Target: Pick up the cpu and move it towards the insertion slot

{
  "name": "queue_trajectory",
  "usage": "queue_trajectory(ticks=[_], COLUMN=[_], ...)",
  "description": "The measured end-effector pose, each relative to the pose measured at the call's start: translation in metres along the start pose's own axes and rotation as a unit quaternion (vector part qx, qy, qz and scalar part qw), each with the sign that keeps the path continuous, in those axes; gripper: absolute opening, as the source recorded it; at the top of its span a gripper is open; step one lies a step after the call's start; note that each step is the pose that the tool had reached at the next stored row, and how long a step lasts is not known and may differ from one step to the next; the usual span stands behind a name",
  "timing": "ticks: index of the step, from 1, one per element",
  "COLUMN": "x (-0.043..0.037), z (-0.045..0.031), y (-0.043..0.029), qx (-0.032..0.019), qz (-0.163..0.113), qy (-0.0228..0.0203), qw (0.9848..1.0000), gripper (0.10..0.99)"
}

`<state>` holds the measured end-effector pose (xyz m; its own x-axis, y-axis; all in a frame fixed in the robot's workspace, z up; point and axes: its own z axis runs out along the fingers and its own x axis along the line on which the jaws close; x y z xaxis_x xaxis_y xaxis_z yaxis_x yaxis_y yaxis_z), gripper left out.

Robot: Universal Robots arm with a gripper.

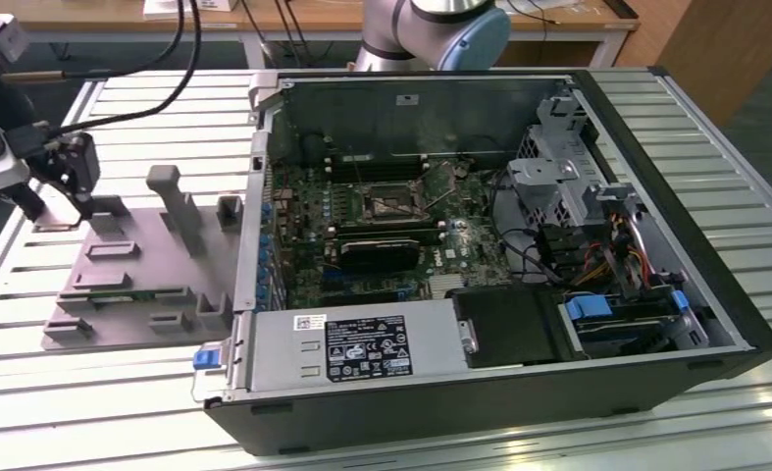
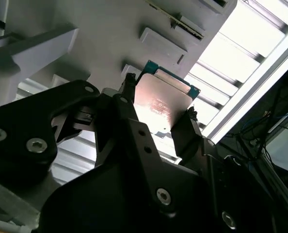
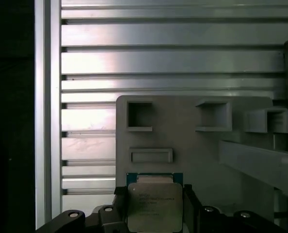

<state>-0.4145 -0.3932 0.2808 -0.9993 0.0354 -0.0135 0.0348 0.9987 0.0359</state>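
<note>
We hold the cpu (image 3: 153,206) between the jaws, which are closed on two of its opposite edges. Just beyond the jaws is the grey fixture plate (image 3: 197,155) on the slatted worktop (image 3: 158,58). The insertion slot (image 1: 388,201) lies well apart from the jaws, toward the exterior view's right, inside the open case (image 1: 412,108).

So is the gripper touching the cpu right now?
Touching. The second wrist view shows the gripper closed on the cpu, pressing against two opposite edges.

Gripper (image 2: 159,98), fingers (image 2: 184,138) seemingly clamped on the cpu (image 2: 166,92)
</note>
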Motion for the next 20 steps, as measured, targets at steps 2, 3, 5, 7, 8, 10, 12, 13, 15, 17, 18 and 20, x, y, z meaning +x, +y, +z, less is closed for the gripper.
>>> queue_trajectory(ticks=[2, 3, 5, 7, 8, 10, 12, 13, 15, 17, 18, 20], x=[-0.0001, -0.0001, -0.0003, -0.0003, -0.0004, -0.0005, -0.0006, -0.0007, -0.0008, -0.0008, -0.0009, -0.0010], z=[-0.0089, -0.0132, -0.0216, -0.0300, -0.0342, -0.0427, -0.0511, -0.0551, -0.0633, -0.0713, -0.0753, -0.0829], y=[0.0006, 0.0008, 0.0014, 0.0019, 0.0022, 0.0028, 0.0034, 0.0037, 0.0042, 0.0047, 0.0050, 0.0056], qx=[0.0000, 0.0000, 0.0000, 0.0000, 0.0000, -0.0001, -0.0001, -0.0001, -0.0001, -0.0001, -0.0001, -0.0002], qz=[0.000, 0.000, 0.000, 0.000, 0.000, 0.000, 0.000, 0.000, 0.000, 0.000, 0.000, 0.000], qy=[-0.0004, -0.0006, -0.0011, -0.0016, -0.0018, -0.0024, -0.0030, -0.0033, -0.0040, -0.0045, -0.0049, -0.0058], qw=[1.0000, 1.0000, 1.0000, 1.0000, 1.0000, 1.0000, 1.0000, 1.0000, 1.0000, 1.0000, 1.0000, 1.0000], gripper=[0.541, 0.541, 0.541, 0.541, 0.541, 0.541, 0.541, 0.541, 0.541, 0.541, 0.541, 0.541])
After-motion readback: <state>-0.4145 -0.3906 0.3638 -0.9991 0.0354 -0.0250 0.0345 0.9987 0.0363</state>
